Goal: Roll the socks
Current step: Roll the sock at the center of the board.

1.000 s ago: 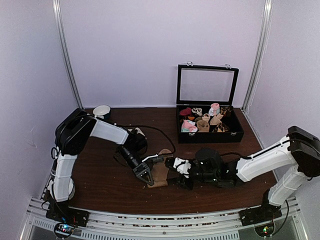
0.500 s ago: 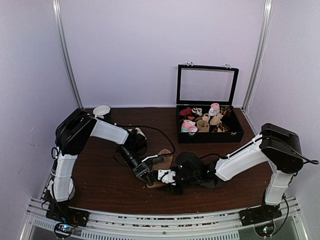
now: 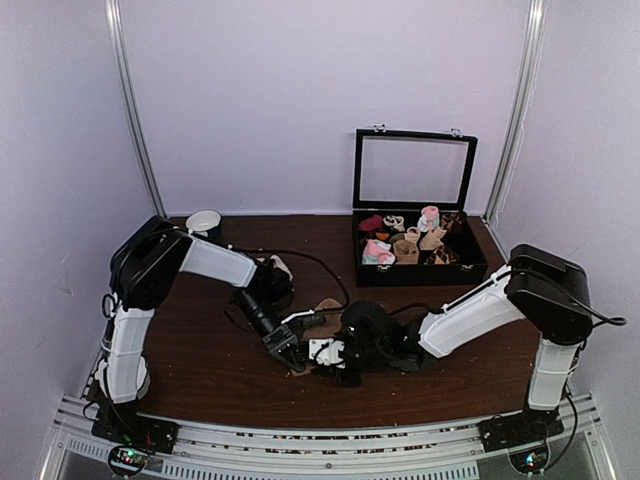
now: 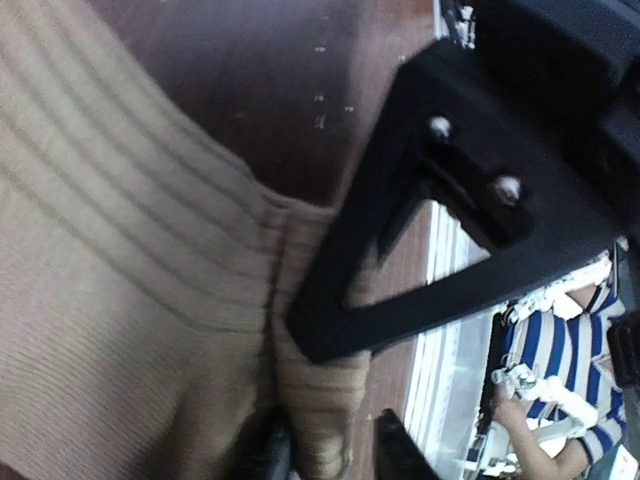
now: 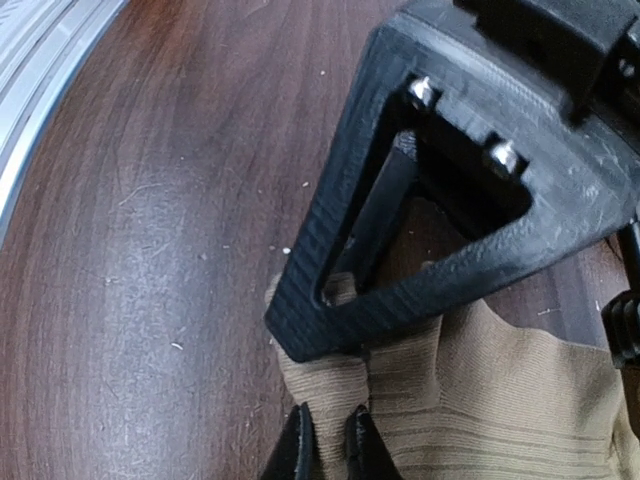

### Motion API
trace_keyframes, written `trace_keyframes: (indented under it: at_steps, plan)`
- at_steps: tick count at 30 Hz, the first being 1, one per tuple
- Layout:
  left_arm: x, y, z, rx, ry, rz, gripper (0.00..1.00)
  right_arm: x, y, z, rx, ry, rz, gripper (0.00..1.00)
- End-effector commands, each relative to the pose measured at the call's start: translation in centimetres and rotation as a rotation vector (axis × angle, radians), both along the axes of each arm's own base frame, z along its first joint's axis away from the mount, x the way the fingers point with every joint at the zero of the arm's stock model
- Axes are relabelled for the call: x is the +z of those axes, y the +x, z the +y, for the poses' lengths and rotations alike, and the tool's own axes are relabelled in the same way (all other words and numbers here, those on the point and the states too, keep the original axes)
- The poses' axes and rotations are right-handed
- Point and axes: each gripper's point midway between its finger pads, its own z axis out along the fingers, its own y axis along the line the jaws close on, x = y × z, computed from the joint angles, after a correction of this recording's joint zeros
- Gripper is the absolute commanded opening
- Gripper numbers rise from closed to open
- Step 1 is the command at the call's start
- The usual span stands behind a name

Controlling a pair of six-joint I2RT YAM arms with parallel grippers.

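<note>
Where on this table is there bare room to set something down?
Bare wood between the bowl and the black box, and front left beside the left arm's base. Crowded at centre, where left claw and right claw meet over the socks.

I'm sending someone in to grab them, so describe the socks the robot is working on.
On the dark table, look front centre, where the left gripper and right gripper meet. The socks lie at their fingertips: ribbed tan, unlike the pink and white rolls in the black box.
</note>
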Motion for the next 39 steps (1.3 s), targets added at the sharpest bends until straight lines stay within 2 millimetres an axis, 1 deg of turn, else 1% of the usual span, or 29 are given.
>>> trace_keyframes:
  at_steps: [1,3,5,7,10,12,15,18,21,23,26,31,35,39]
  plan:
    - [-1.0,2.2,2.0,-0.008,0.063,-0.181,0.41,-3.7,-1.6,-2.7,0.004,-0.139,0.124,0.04]
    - [0.6,4.0,2.2,0.039,0.010,-0.289,0.46,-3.7,-1.8,-3.1,-0.007,-0.143,0.167,0.00]
    - [2.7,5.5,2.4,0.079,-0.049,-0.407,0.55,-3.7,-2.0,-3.3,-0.011,-0.135,0.219,0.00]
    - [4.5,6.4,2.4,0.091,-0.105,-0.524,0.56,-3.7,-2.1,-3.5,-0.020,-0.130,0.263,0.00]
    - [6.0,6.5,2.7,0.101,-0.158,-0.633,0.56,-3.9,-2.4,-3.5,-0.022,-0.132,0.344,0.00]
    - [6.9,6.1,2.7,0.099,-0.206,-0.657,0.56,-4.1,-2.5,-3.5,-0.020,-0.141,0.416,0.00]
    - [6.8,5.1,2.5,0.074,-0.239,-0.662,0.53,-4.5,-2.0,-3.5,-0.055,-0.157,0.527,0.00]
    - [5.8,4.1,2.6,0.042,-0.246,-0.691,0.49,-5.1,-1.0,-3.9,-0.120,-0.183,0.616,0.00]
    - [5.0,3.5,2.6,0.028,-0.246,-0.751,0.46,-5.6,-0.2,-4.4,-0.181,-0.190,0.709,0.00]
    - [4.8,3.2,2.5,0.012,-0.250,-0.799,0.45,-6.1,0.2,-4.8,-0.226,-0.199,0.769,0.00]
    - [4.6,2.6,1.7,-0.026,-0.257,-0.871,0.43,-6.6,0.8,-5.3,-0.267,-0.205,0.823,0.00]
    - [3.7,2.7,0.2,-0.086,-0.245,-0.967,0.41,-7.0,1.9,-5.8,-0.326,-0.200,0.896,0.00]
    - [2.8,3.1,-0.6,-0.111,-0.218,-0.980,0.41,-7.6,1.7,-6.2,-0.342,-0.223,0.929,0.00]
    - [2.2,3.6,-1.2,-0.124,-0.192,-1.002,0.41,-7.6,1.5,-6.2,-0.339,-0.226,0.941,0.00]
